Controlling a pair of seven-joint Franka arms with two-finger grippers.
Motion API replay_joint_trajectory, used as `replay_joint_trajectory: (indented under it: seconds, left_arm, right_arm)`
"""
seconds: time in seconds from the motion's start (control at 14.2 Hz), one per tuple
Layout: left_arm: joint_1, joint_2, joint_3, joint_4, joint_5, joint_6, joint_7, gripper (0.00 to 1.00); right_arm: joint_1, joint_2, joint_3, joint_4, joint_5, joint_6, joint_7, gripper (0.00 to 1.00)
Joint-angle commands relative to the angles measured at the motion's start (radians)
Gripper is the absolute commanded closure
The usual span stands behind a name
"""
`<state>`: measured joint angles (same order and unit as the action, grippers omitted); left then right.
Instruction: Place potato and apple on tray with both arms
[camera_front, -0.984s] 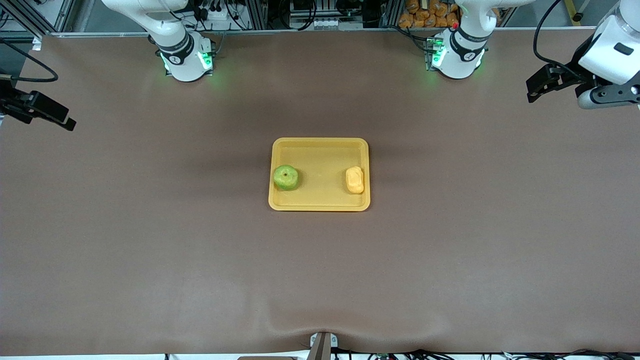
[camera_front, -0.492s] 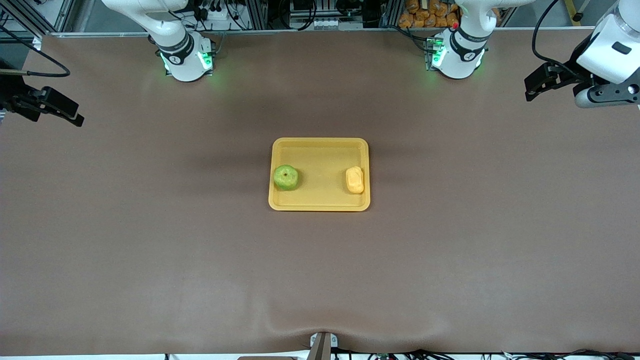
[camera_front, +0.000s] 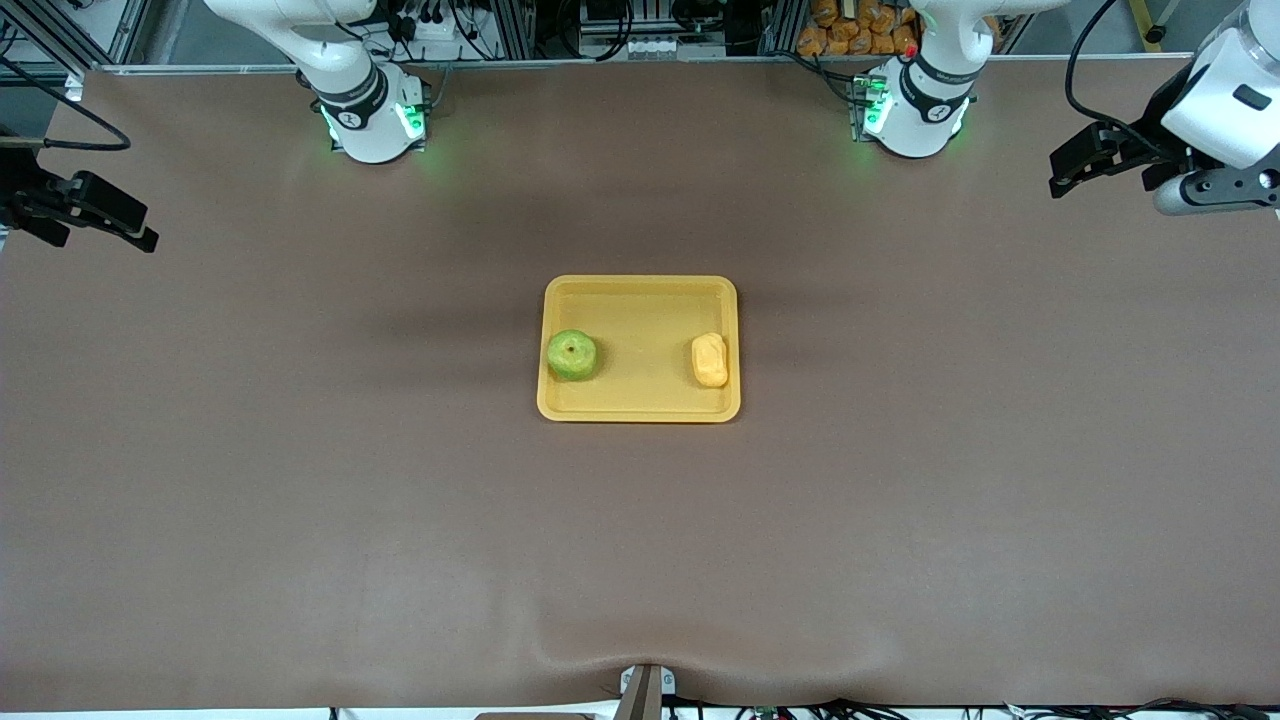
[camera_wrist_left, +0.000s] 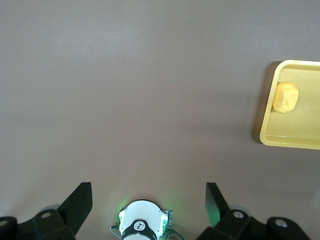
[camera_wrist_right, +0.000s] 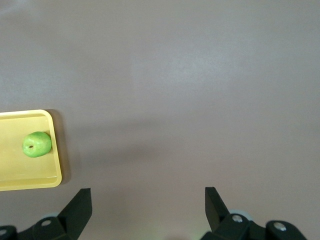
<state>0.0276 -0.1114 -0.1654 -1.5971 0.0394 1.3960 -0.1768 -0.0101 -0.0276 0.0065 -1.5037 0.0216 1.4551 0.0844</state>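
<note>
The yellow-orange tray (camera_front: 640, 300) lies at the table's middle. On it, the green apple (camera_front: 572, 354) sits toward the right arm's end and the pale yellow potato (camera_front: 710, 359) toward the left arm's end. My left gripper (camera_front: 1095, 160) hangs high over its end of the table, open and empty (camera_wrist_left: 149, 200); its wrist view shows the potato (camera_wrist_left: 285, 97) on the tray (camera_wrist_left: 300, 137). My right gripper (camera_front: 85, 210) hangs high over the table's other end, open and empty (camera_wrist_right: 148, 202); its wrist view shows the apple (camera_wrist_right: 37, 144) on the tray (camera_wrist_right: 25, 175).
The brown table mat (camera_front: 640, 560) spreads wide around the tray. The two arm bases (camera_front: 370, 120) (camera_front: 915, 115) stand at the edge farthest from the front camera. Cables and racks lie past that edge.
Both raised hands shifted only slightly at the table's ends. Apple, potato and tray have not moved.
</note>
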Motion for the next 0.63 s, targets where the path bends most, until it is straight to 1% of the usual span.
replay_joint_trajectory:
  seconds: [0.0,0.35,0.56]
  left_arm:
    - [0.006,-0.014,0.006,-0.004,-0.021,-0.014,0.030,0.00]
    - [0.008,-0.011,0.006,0.000,-0.020,-0.012,0.028,0.00]
    - [0.009,-0.001,0.006,0.019,-0.019,-0.012,0.022,0.00]
  right_arm:
    - [-0.025,-0.037,0.023,-0.035,-0.012,0.011,-0.020,0.00]
    - [-0.025,-0.035,0.024,-0.035,-0.029,0.005,-0.040,0.00]
    - [-0.025,-0.032,0.024,-0.033,-0.034,0.005,-0.038,0.00]
